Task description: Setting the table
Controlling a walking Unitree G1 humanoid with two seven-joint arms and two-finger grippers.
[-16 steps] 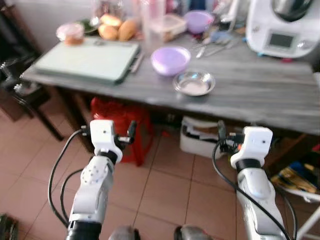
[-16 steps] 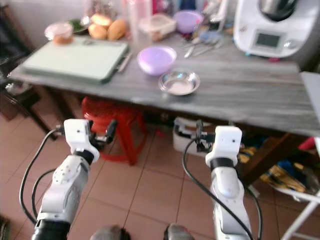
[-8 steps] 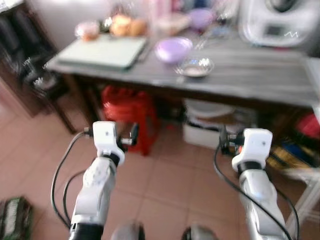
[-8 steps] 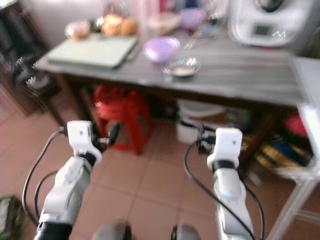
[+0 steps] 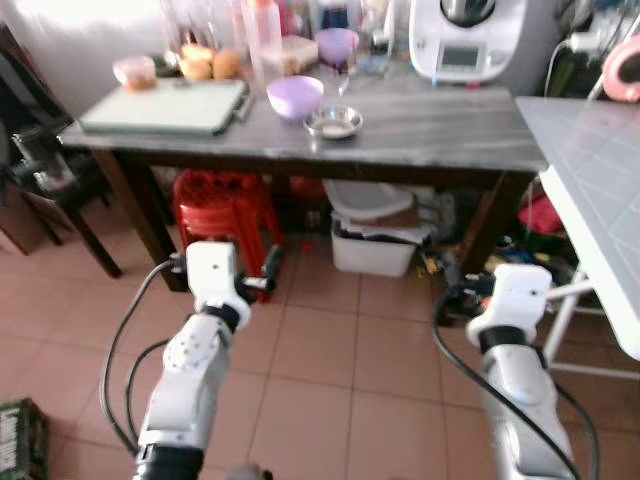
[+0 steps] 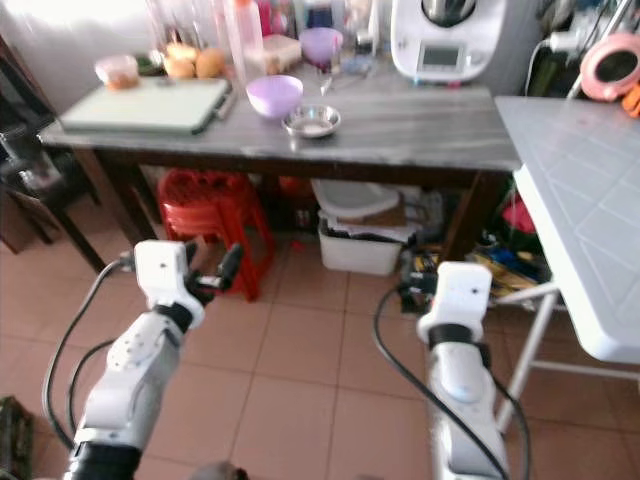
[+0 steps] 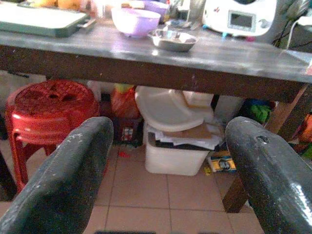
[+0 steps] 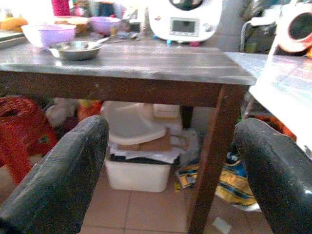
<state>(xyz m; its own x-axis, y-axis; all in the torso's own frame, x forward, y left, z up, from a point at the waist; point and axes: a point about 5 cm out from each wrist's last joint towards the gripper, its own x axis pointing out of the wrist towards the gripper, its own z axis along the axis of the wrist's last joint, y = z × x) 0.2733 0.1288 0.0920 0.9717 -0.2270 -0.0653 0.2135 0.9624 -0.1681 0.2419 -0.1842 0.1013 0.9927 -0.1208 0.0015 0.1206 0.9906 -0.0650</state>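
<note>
1. Bowls are seen on the grey bench: a purple bowl with a steel bowl just beside it.
2. To either side of them, a green tray and a white kitchen machine are placed at opposite ends.
3. Under the bench, a red stool and a white bin are stored.
4. Both claws are held spread and empty above the tiled floor, well short of the bench: left claw, right claw.
</note>
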